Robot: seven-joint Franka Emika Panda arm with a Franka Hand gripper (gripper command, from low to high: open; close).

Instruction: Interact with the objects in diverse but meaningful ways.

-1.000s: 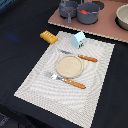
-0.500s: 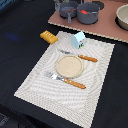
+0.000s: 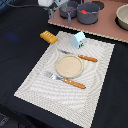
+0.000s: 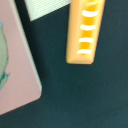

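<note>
Toy kitchen pieces sit apart: the grey pot [image 3: 89, 12] stands on the pink board [image 3: 107, 26], the milk carton [image 3: 78, 39] on the striped placemat [image 3: 97, 75], and the yellow bread [image 3: 48, 36] [image 4: 86, 29] on the dark worktop [image 3: 20, 45] beside the mat's corner. The hand is spread.

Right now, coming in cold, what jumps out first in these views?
The round tan plate sits mid-placemat, between an orange-handled knife and fork. A yellow ridged bread piece lies at the mat's far corner on the exterior view's left, and in the upper middle of the wrist view, with the milk carton nearby.
</note>
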